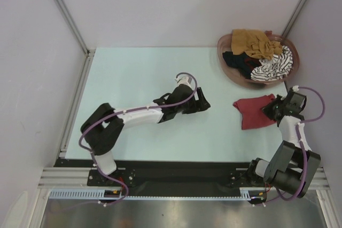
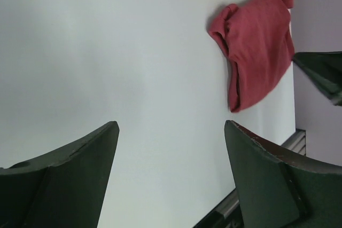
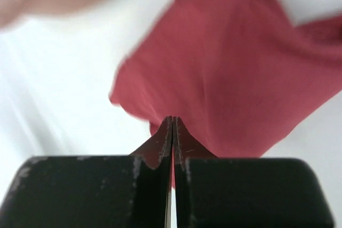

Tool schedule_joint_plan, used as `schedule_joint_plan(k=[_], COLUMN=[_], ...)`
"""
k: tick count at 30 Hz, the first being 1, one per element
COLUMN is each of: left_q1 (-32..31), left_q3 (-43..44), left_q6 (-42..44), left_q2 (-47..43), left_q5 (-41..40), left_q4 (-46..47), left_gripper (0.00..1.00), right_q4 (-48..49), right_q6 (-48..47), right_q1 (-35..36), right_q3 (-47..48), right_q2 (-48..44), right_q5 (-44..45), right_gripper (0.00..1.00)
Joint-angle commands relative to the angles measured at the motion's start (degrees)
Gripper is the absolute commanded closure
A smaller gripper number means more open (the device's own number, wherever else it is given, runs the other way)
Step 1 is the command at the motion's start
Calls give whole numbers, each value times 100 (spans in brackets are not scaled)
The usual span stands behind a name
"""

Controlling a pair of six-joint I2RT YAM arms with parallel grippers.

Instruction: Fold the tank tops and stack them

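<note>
- My left gripper (image 2: pixel 171 126) stands wide apart above the bare table (image 2: pixel 107 52).
- My right gripper (image 3: pixel 172 120) is pressed together, with the dark red tank top (image 3: pixel 230 73) just beyond its tips.

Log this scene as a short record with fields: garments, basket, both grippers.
loose garment: red tank top, folded on the table, right side, outside the basket
basket: far right corner; holds mustard tank top, black tank top and striped tank top in a heap
left gripper: open, empty, over bare table, apart from the red tank top
right gripper: shut, at the red tank top's right edge; whether it pinches cloth is unclear
folded stack: only the red tank top so far
</note>
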Motion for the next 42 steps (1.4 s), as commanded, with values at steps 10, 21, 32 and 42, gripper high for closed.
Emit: schedule_joint_plan(k=[10, 21, 32, 42], left_q1=[-44, 18, 97, 185], left_q3=[-917, -1383, -2183, -2420], left_q6=[744, 1324, 1878, 2370], left_q2=[-1299, -2308, -3637, -3989], left_q5=[-55, -730, -1356, -1856], left_q4=[-19, -650, -976, -1091], left_gripper=[15, 13, 0, 0], right_q4=[1143, 655, -683, 106], right_q6=[380, 232, -130, 1246], right_q1=[246, 771, 1389, 1117], right_q3=[-738, -344, 1739, 3805], right_q2=[673, 500, -163, 2139], right_q5=[-449, 454, 1720, 2153], right_gripper=[100, 96, 67, 31])
